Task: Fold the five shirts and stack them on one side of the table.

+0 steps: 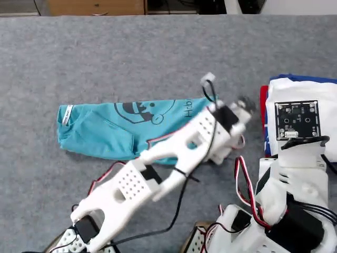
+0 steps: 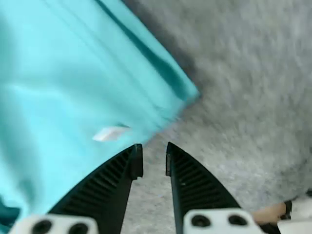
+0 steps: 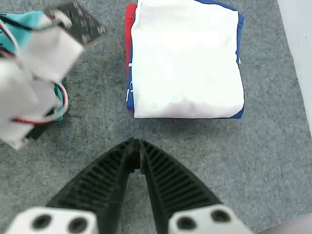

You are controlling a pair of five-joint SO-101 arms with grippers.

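A teal shirt (image 1: 105,132) with a dark print lies folded into a long strip across the middle of the grey table (image 1: 158,58). My left arm (image 1: 174,158) stretches over the strip's right end. In the left wrist view my left gripper (image 2: 153,160) is slightly open and holds nothing, just off the teal shirt's (image 2: 73,87) edge, close to a small white tag (image 2: 111,132). A stack of folded shirts (image 1: 295,89), white on top of blue and red, sits at the right edge. My right gripper (image 3: 136,148) is shut and empty above bare table in front of the stack (image 3: 187,58).
The left arm's wrist and red wires (image 3: 34,73) sit near the stack's red edge. Bare grey table spreads behind and to the left of the teal shirt. A wooden cabinet (image 1: 95,6) stands beyond the far edge.
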